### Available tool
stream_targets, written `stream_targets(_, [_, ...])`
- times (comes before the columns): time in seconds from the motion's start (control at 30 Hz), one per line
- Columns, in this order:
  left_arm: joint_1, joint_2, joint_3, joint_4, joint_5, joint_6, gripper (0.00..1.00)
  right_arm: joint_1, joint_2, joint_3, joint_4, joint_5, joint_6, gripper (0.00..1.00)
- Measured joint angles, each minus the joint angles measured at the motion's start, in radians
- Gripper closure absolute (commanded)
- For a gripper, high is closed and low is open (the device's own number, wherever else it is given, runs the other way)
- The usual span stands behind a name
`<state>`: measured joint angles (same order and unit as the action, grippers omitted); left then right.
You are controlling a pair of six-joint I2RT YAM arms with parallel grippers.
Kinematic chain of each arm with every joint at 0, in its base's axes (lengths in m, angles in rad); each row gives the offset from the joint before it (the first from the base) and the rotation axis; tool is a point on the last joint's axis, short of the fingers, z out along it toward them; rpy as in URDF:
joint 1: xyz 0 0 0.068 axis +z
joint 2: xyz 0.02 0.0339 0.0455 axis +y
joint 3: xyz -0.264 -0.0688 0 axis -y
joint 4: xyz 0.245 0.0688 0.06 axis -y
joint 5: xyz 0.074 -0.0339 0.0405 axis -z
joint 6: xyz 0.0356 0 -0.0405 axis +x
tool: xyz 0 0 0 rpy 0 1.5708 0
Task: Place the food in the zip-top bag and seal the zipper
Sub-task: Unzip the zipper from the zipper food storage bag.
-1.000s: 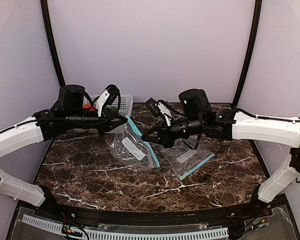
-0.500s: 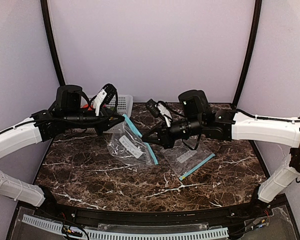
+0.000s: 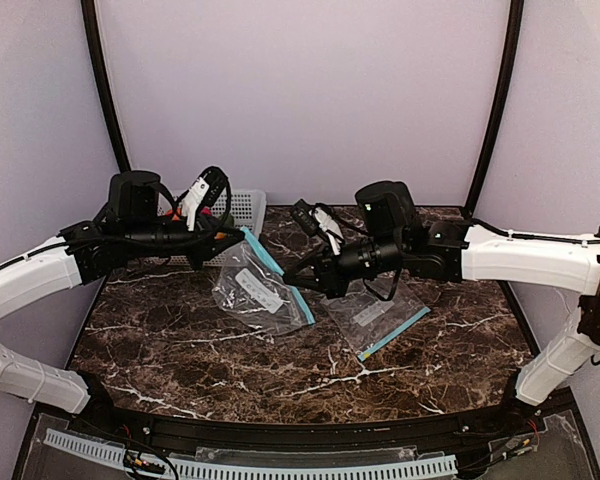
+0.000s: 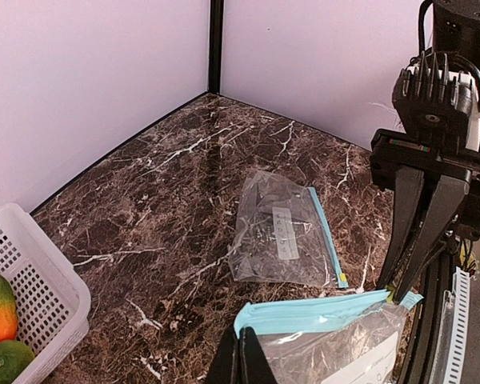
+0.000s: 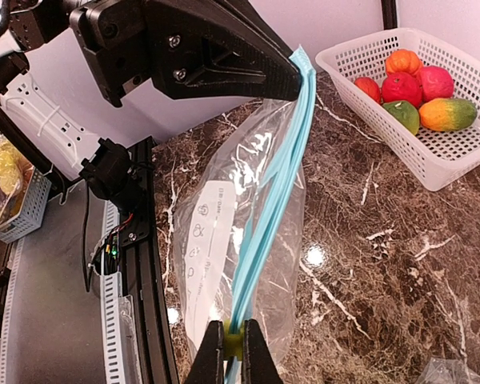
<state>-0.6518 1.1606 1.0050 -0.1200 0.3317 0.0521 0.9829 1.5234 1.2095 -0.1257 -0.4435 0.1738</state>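
A clear zip-top bag (image 3: pixel 255 290) with a blue zipper strip hangs between my two grippers just above the table. My left gripper (image 3: pixel 242 238) is shut on one end of the strip (image 4: pixel 320 314), with its fingertips (image 4: pixel 240 356) pinching the corner. My right gripper (image 3: pixel 298 275) is shut on the other end, on the yellow slider (image 5: pixel 233 344). The bag (image 5: pixel 216 232) looks empty. The food (image 5: pixel 408 88), red, orange and green-yellow fruits, lies in the white mesh basket (image 5: pixel 368 112) and also shows in the left wrist view (image 4: pixel 0 308).
A second flat zip-top bag (image 3: pixel 375 315) lies on the marble table to the right, also in the left wrist view (image 4: pixel 284 232). The basket (image 3: pixel 245 205) stands at the back left behind my left arm. Walls enclose the back and sides.
My left gripper has shifted slightly left and pulled the bag with it. Both grippers stay shut on the zipper strip.
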Motion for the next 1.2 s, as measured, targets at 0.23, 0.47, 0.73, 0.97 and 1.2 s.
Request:
stream_targets(0.23, [0.013,-0.005,-0.004,0.001,-0.011,-0.007,0.99,0.0,0.002,0.0,0.0,0.0,0.0,1.0])
stream_targets(0.47, [0.022,-0.01,-0.006,0.001,-0.018,-0.011,0.99,0.0,0.004,-0.002,0.0,0.0,0.0,1.0])
stream_targets(0.73, [0.034,-0.016,-0.007,0.003,-0.027,-0.012,0.99,0.0,0.005,-0.004,0.0,0.0,0.0,1.0])
stream_targets(0.97, [0.045,-0.022,-0.008,0.003,-0.038,-0.013,0.99,0.0,0.005,-0.006,0.0,0.0,0.0,1.0])
stream_targets(1.2, [0.052,-0.034,-0.013,0.008,-0.058,-0.014,0.99,0.0,0.005,-0.023,0.0,0.003,0.001,1.0])
